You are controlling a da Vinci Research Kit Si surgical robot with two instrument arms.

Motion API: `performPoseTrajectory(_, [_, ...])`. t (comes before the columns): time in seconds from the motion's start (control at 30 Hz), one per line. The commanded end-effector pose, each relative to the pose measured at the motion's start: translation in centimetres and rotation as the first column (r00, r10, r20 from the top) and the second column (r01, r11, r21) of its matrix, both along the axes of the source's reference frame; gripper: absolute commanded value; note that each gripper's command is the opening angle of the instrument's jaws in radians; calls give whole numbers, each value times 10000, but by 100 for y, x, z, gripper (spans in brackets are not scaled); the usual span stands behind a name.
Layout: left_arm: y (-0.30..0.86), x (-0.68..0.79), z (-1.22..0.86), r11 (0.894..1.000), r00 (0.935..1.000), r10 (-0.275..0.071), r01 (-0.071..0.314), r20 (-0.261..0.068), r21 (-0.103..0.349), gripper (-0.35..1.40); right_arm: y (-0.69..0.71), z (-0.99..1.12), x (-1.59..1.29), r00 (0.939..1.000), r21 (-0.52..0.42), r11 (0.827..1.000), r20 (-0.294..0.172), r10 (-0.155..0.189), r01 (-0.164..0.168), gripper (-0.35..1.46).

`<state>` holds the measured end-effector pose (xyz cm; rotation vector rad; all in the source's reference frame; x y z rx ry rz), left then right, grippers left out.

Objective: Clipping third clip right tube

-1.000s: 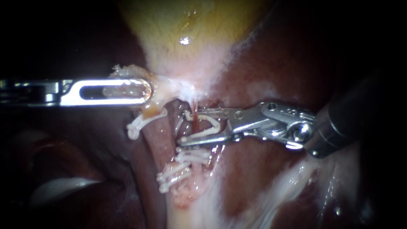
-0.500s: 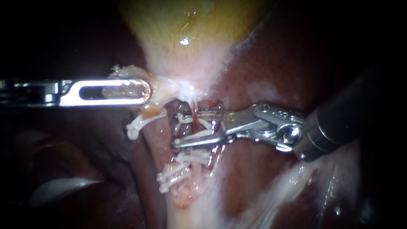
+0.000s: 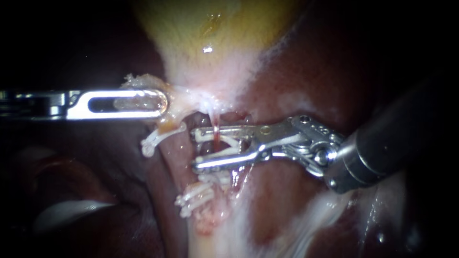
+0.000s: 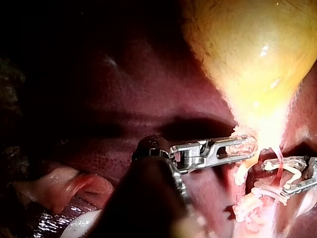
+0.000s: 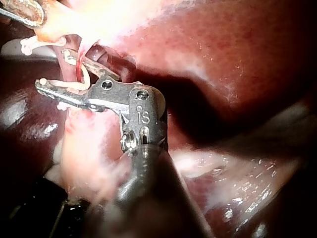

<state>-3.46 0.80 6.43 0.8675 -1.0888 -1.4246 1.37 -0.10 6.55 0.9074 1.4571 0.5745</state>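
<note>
R instrument (image 3: 195, 149) has slid further toward frame left over the past sec, so its end effector now reaches just past the right tube (image 3: 216, 136), the thin red strand at centre. It grasps an open white clip (image 3: 232, 142); the tube runs btwn the clip's legs, which aren't yet squeezed together. Lower clips (image 3: 201, 191) sit just below on the same strand. L instrument (image 3: 162, 102), at left, hasn't shifted, its end effector clenched on gallbladder (image 3: 215, 28) neck tissue, apparently keeping things taut. So the clip looks placed w/ the tube fully inside; closing seems next, minding the liver (image 3: 296, 71) behind the tips.
</note>
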Motion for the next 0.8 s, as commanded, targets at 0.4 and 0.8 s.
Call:
performPoseTrajectory(0.4, [-1,0,0,10000,10000,-3,3,-1,-5,-35,4,-3,-4,9999,606,9981,162,58,-68,32])
performPoseTrajectory(0.8, [-1,0,1,10000,10000,-5,5,-3,-8,-35,9,1,-19,9949,1422,9896,939,-373,237,-35])
